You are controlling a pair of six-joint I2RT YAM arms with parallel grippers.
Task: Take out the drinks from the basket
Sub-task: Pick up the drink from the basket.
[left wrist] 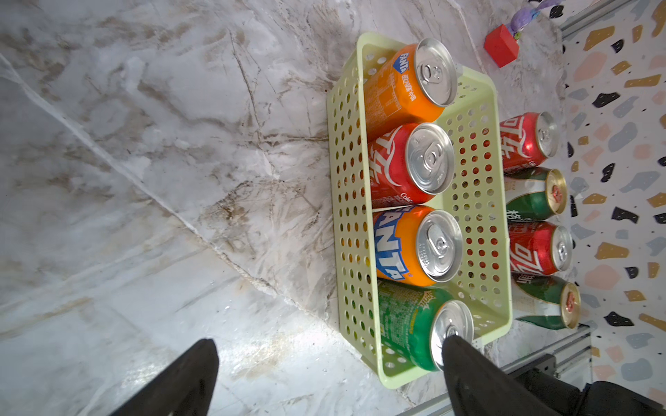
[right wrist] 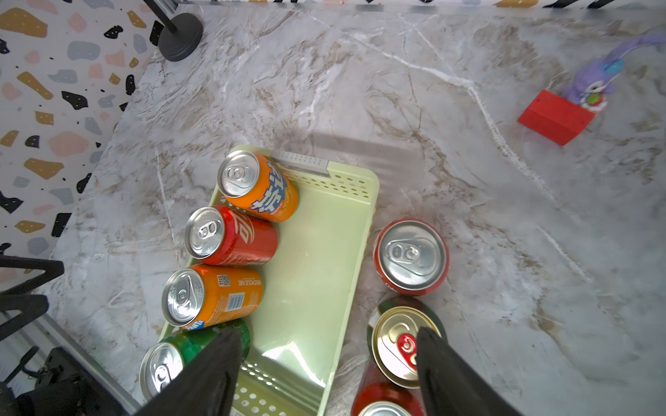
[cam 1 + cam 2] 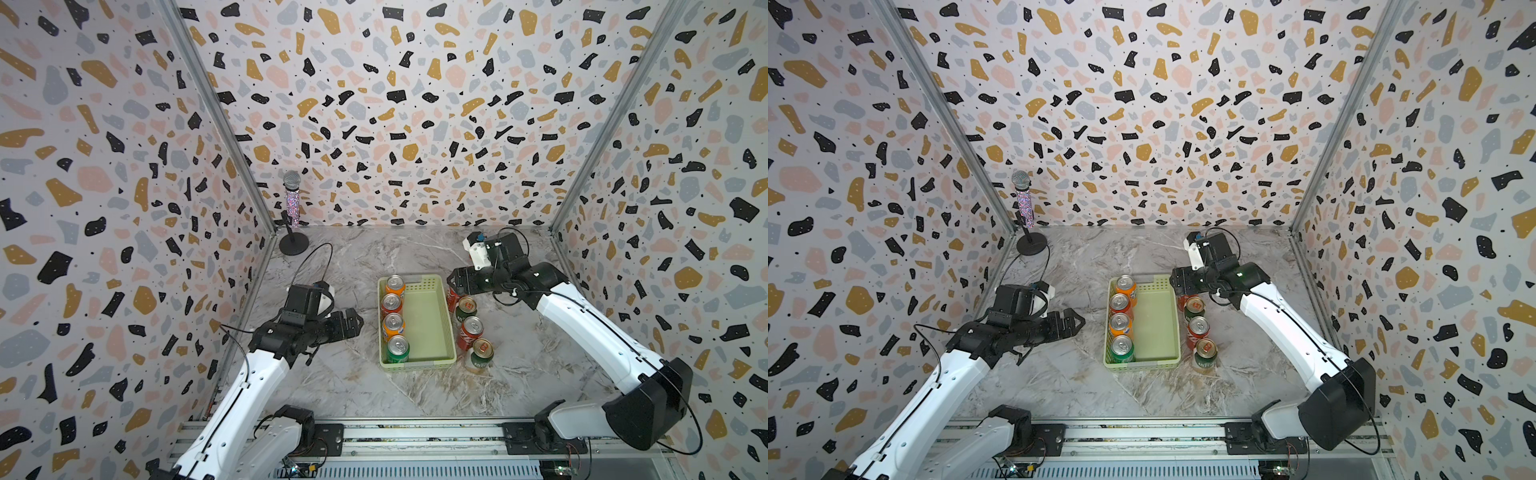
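Note:
The pale green basket (image 3: 432,320) (image 3: 1156,324) sits mid-table. Along its left side stands a row of several drinks: orange (image 3: 395,285), red (image 3: 391,303), orange (image 3: 393,324) and bright green (image 3: 398,347). Its right half is bare. Several more drinks stand on the table just right of it, among them a gold-topped dark green can (image 2: 400,345) and a red one (image 2: 412,257). My right gripper (image 3: 453,284) (image 2: 324,345) hovers open above the far end of that outside row, holding nothing. My left gripper (image 3: 353,322) (image 1: 329,360) is open left of the basket (image 1: 472,187).
A microphone on a round black stand (image 3: 292,216) occupies the back left corner. A red block (image 2: 555,117) and a purple toy (image 2: 594,83) lie towards the back right. Patterned walls close three sides, and a metal rail (image 3: 415,436) runs along the front.

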